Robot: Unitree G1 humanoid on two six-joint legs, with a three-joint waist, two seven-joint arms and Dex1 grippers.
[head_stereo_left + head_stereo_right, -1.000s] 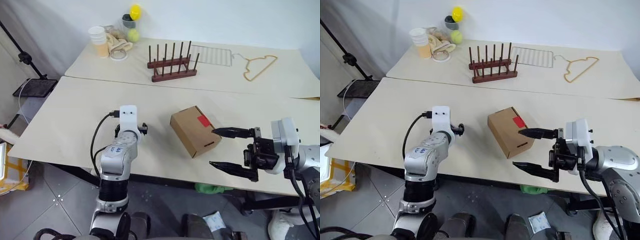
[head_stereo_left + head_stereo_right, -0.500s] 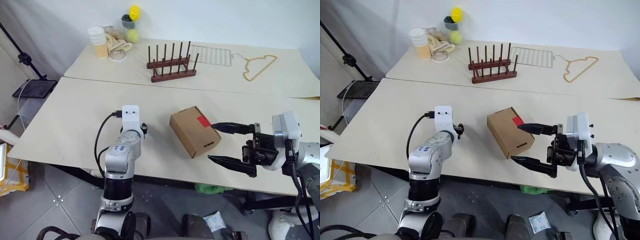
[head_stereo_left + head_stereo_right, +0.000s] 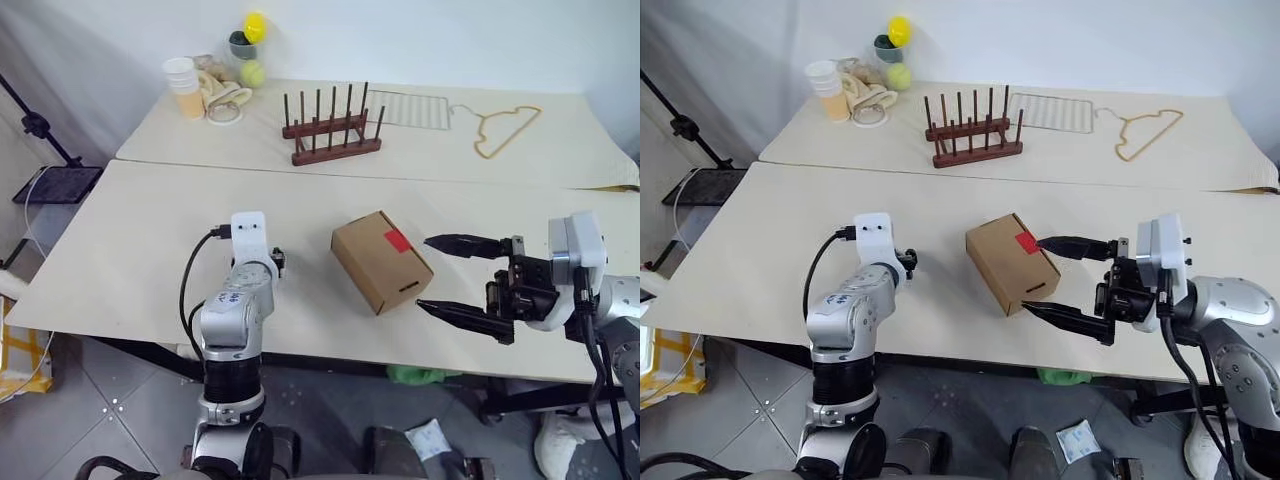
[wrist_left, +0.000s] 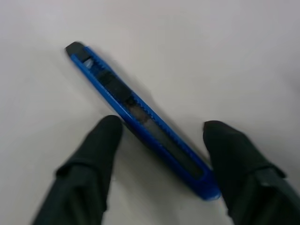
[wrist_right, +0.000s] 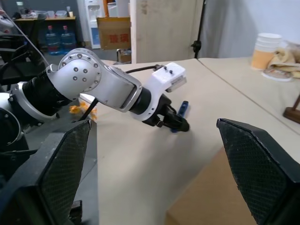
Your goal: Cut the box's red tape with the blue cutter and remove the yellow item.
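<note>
blue cutter: lies flat on the table, slanting from the upper left to the lower right of the left wrist view, dark tip toward the upper left; in the right wrist view its blue body shows just beyond the left gripper.
left gripper: fingers part-spread, one on each side of the cutter's rear half; I judge no firm pinch yet, since a gap shows beside each pad.
step in hand: taking up the cutter, by my reading.
how to do it well: bring the pads square onto the cutter's long flat sides, near its middle rather than its tail end, so it will not swing when lifted; close fully before raising; leave the dark tip free and pointing away from the wrist.
box: centre of the left eye view, near the front edge of the table, closed, well to the right of the cutter.
red tape: on the box's top face, uncut.
right gripper: spread wide, level, one finger near the tape, the other by the box's lower corner; it grips nothing.
risk: a slim tool may skid on the smooth table if one pad lands first.
yellow item: presumably inside the box.
</note>
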